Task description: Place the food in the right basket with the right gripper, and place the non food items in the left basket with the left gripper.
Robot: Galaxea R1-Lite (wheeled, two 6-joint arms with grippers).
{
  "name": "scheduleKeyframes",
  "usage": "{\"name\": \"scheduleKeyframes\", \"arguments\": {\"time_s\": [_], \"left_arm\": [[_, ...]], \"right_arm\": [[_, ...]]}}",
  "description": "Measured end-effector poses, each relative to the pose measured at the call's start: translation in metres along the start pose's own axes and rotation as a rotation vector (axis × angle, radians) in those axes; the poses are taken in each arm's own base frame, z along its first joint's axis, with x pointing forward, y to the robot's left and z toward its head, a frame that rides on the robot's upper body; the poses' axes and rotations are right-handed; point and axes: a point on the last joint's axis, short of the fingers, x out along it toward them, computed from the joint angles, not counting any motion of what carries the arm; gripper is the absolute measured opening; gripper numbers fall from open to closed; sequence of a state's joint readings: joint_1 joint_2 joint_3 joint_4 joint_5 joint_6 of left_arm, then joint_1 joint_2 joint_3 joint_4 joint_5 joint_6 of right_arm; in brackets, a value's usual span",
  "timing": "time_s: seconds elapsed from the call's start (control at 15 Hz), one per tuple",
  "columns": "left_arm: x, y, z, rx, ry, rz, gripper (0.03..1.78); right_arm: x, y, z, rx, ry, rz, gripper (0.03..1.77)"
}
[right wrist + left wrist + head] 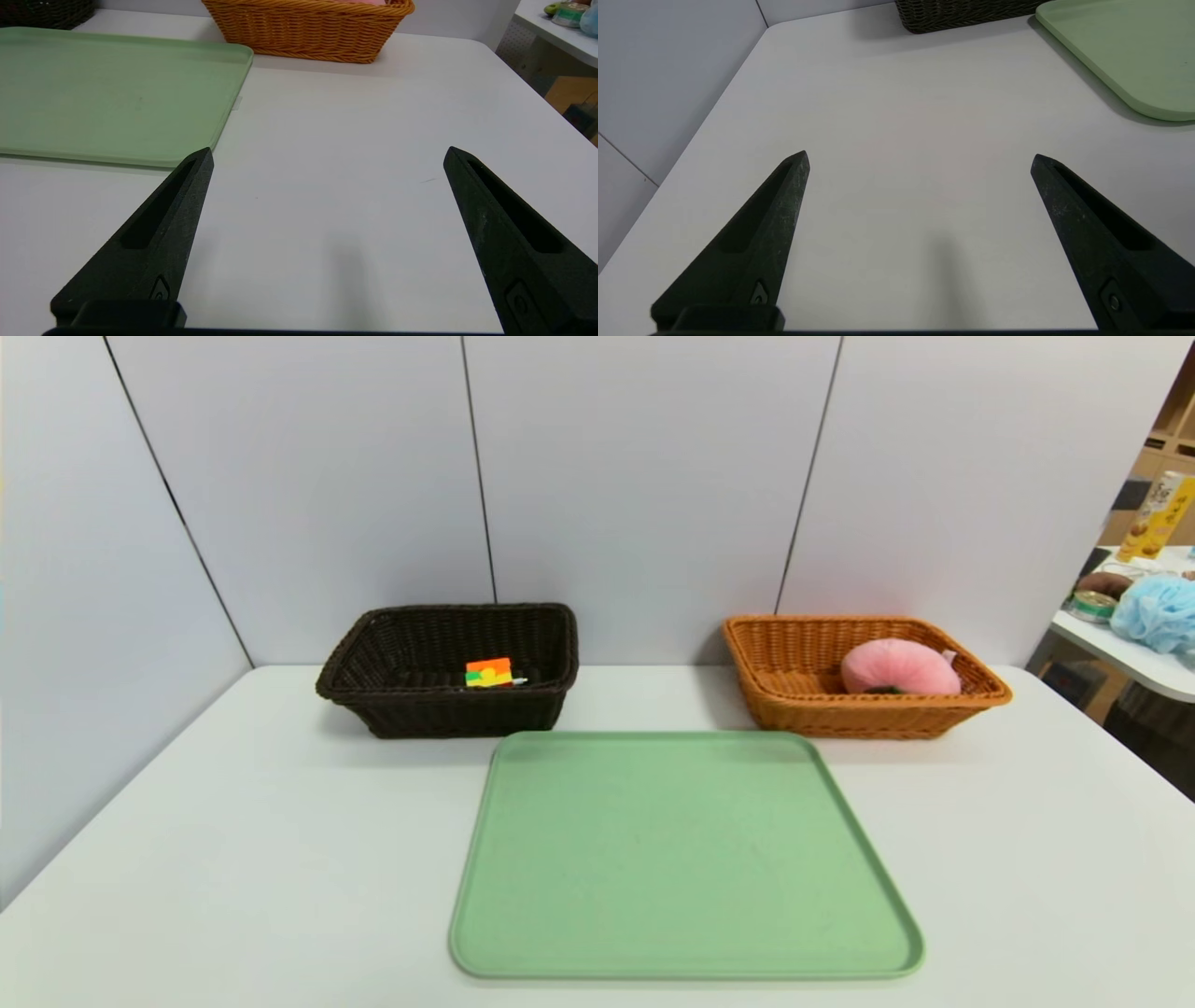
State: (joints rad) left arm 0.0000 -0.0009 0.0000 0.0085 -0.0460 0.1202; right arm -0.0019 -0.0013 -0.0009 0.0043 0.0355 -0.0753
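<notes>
The pink plush peach point(898, 667) lies inside the orange-tan right basket point(789, 709) at the back right of the table. In the dark brown left basket point(448, 714) sits the multicoloured puzzle cube point(488, 673), with the white end of the pen point(519, 681) showing beside it. Neither arm appears in the head view. My left gripper point(920, 158) hangs open over bare table near the table's left front, holding nothing. My right gripper point(328, 156) is open over bare table right of the tray, also holding nothing.
A light green tray point(686, 952) lies in the middle of the white table point(233, 859), in front of both baskets. Grey wall panels stand behind and to the left. A second table point(1134, 658) with clutter is off to the right.
</notes>
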Motion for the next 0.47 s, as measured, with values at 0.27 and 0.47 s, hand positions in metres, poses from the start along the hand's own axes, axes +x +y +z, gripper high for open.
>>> {"name": "scheduleKeyframes", "arguments": {"time_s": [0.27, 0.47], "left_arm": [[0.0000, 0.0000, 0.0000, 0.000, 0.000, 0.000, 1.69], [0.0000, 0.0000, -0.0001, 0.000, 0.001, 0.000, 1.69]], "right_arm": [[0.0000, -0.0002, -0.0002, 0.003, 0.002, -0.009, 1.70], [0.0001, -0.0002, -0.0001, 0.013, 0.000, -0.009, 1.70]]}}
